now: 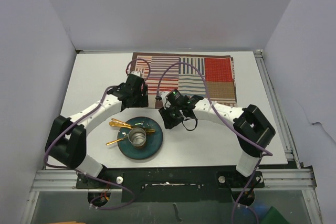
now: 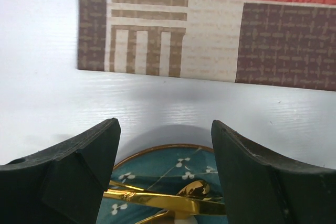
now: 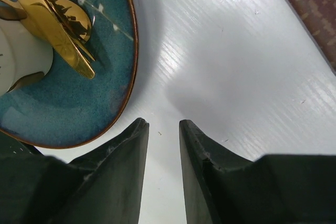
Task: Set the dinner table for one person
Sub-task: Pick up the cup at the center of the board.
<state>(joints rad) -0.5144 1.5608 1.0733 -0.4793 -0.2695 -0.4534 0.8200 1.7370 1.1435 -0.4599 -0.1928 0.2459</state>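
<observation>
- Plain white bench [image 1: 94, 77], silver-grey rails [image 1: 270, 93] at the edges.
- Patchwork placemat [image 1: 210, 77]: cream ground with bands of red, blue and brown stripes, one solid red block, brown blocks with a woven look.
- Teal-blue glazed plate [image 1: 126, 149], small white blossoms on thin pale branches, coppery brown rim.
- Shiny gold cutlery [image 1: 119, 125], mirror-bright.
- Cup [image 1: 138, 137] white outside, silvery grey inside.
- Matte black left end effector [image 2: 165, 145] and right end effector [image 3: 164, 129], the same plain black on both.
- Arms [image 1: 100, 109] white with black joints; purple cables [image 1: 181, 63].
</observation>
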